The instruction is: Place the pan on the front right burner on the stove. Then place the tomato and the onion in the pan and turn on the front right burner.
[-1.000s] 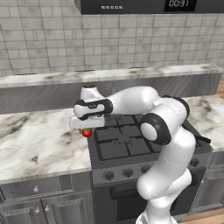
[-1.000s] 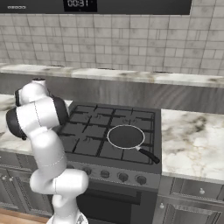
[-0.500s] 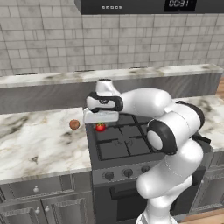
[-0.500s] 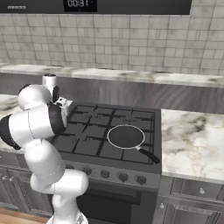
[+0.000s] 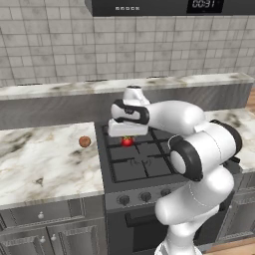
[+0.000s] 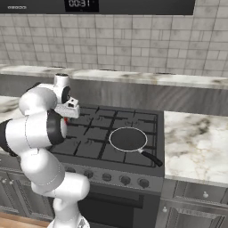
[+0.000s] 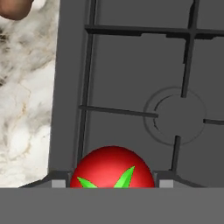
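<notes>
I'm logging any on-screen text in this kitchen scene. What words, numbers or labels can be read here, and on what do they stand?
"00:31": pale digits on the dark display of the black appliance above the stove; blurred, so a likely reading.
Small pale marks on the same panel: too small to read.
The stove's knobs: no legible markings.

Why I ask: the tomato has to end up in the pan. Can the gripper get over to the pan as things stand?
Probably yes. The gripper holds the tomato above the stove's left side, and the pan sits open on the front right burner with only bare grates between.
</notes>
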